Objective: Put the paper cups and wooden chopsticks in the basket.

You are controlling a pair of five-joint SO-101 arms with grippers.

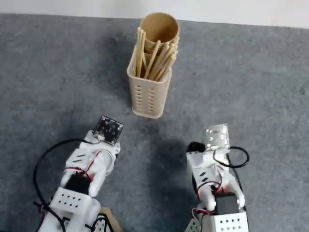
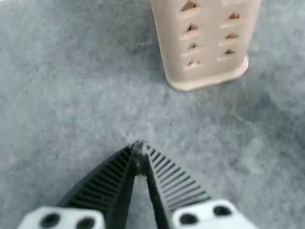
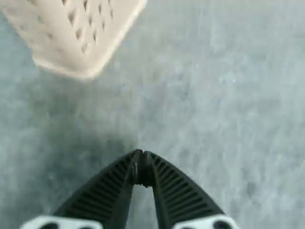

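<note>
Left gripper [image 2: 139,149], jaws pressed together on nothing, hangs low over the grey desk [image 1: 53,72], short of the basket [image 1: 150,99] and pointing toward its foot. At centre, the slotted beige basket stands upright on the desk with the task's goods inside. The chopsticks [image 1: 153,60] lean in a loose bundle across its near side, tips above the rim. The cups [image 1: 159,28], seemingly a nested stack, sit behind them at the far side, the top one's mouth open to the high camera. Right gripper [image 3: 142,156], likewise closed and empty, hovers over the desk, with the basket ahead of it and toward the left arm's side. By this showing the loading looks done, and the step in hand is to stand off cleanly. The basket is tall on a small foot and likely top-heavy with sticks. Either arm would do best to draw straight back and up, jaws together, well away from the basket wall and the sticks that jut past its rim.
</note>
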